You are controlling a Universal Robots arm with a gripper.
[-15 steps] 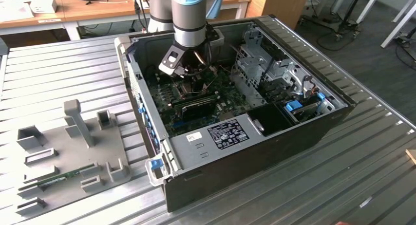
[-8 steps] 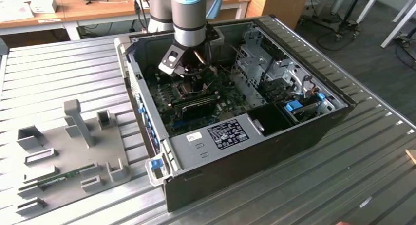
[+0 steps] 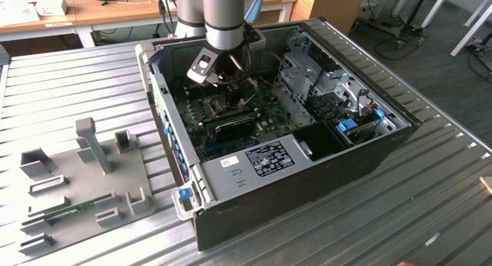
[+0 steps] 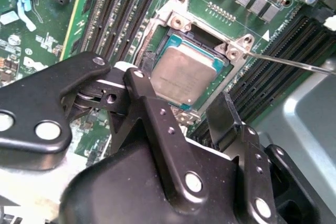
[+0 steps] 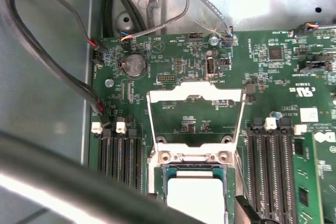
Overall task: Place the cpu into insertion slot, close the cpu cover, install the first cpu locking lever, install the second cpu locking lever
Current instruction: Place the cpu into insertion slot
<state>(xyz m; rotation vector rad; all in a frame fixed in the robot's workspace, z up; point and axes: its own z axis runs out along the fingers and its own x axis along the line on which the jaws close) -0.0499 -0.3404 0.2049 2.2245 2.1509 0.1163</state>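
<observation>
1. Nearest my second wrist view sat the gripper (image 4: 178, 90). Its black linkages and bolts were in the foreground, and its two fingers (image 4: 152, 114) were spread wide with nothing between them.
2. Just past the fingertips lay the cpu (image 4: 184, 74), flat in the insertion slot (image 4: 199, 36) with its pale lid facing up. The fingers hung over it, but I could not tell whether either one touched it.
3. In the first wrist view the cpu cover (image 5: 197, 94) stood open, tipped back from its hinge at the slot's edge. Green board showed through its square window.
4. A locking lever (image 4: 294, 64) — a thin wire — stuck out from one corner of the slot's silvery frame. It ran across the long black memory slots (image 4: 121, 9) that flanked the socket on both sides.
5. Farther across the motherboard (image 5: 273, 77) I saw a round coin cell (image 5: 134, 65). Dark cables (image 5: 52, 72) looped beside the board's edge.
6. In the exterior view the arm (image 3: 225, 18) reached down into the open computer case (image 3: 307, 185), which lay on its side on a ribbed metal table (image 3: 77, 87).
7. On the exterior view's left, beside the case, a grey fixture plate (image 3: 73, 185) with upright posts lay on the table. A narrow green memory stick (image 3: 73, 211) sat in one of its holders.
</observation>
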